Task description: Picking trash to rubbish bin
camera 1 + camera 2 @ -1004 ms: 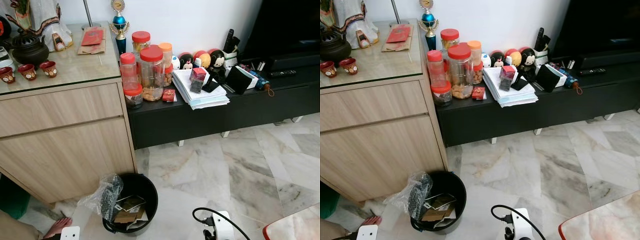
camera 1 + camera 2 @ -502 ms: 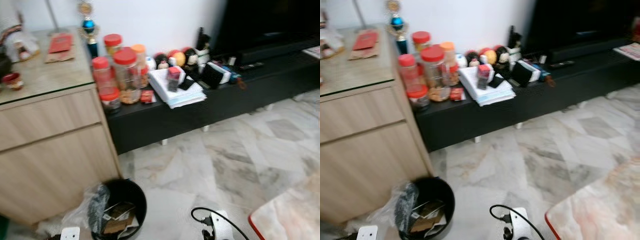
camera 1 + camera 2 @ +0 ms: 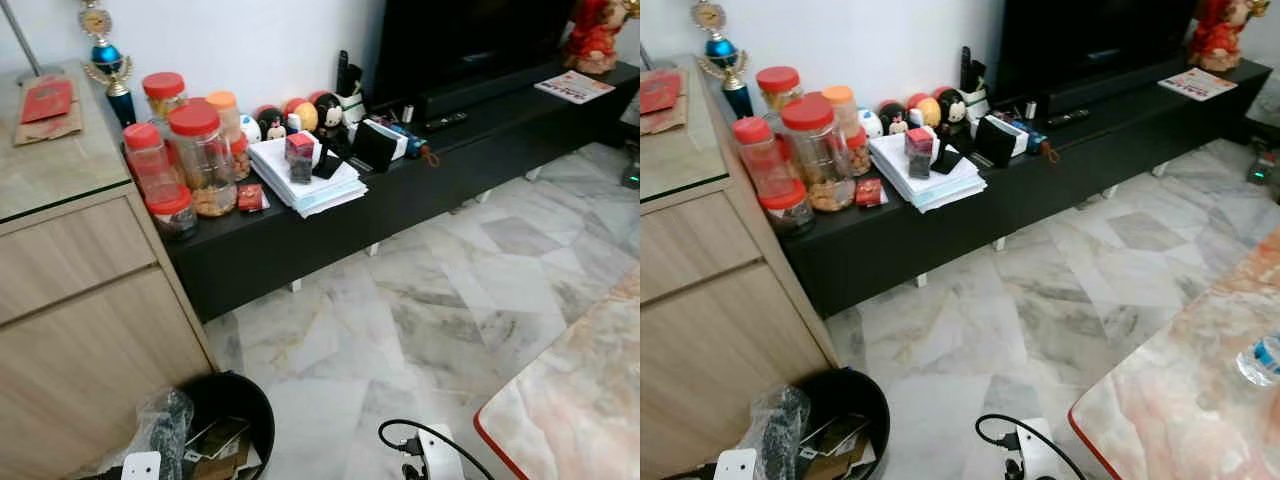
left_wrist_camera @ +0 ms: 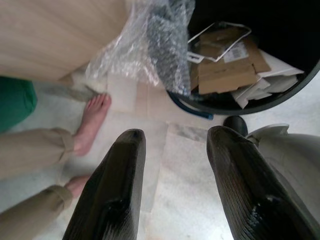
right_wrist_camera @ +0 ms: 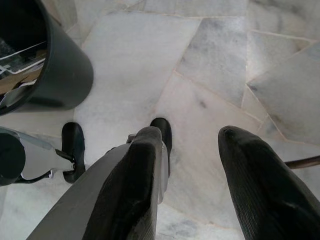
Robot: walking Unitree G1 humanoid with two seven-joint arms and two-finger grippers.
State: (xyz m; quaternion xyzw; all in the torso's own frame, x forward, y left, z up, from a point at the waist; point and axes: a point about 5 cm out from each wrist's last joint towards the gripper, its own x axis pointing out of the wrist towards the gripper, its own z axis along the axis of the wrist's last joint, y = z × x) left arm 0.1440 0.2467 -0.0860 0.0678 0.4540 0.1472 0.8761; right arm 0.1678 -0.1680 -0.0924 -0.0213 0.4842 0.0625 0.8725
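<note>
Seemingly light and crackly, the clear bubble-wrap sheet [image 4: 150, 45] draped over the round black plastic bin's rim [image 4: 240, 107], just beyond the wide-open, empty left claw [image 4: 172, 160], should pinch best at its loose hanging edge.

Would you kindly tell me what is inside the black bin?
The bin holds flattened brown cardboard and white paper scraps, with bubble wrap draped over its rim. Whatever lies beneath them is hidden.

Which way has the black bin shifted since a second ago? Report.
No. The bin keeps its place at the wooden cabinet's corner; the camera turned, shifting the whole picture.
</note>
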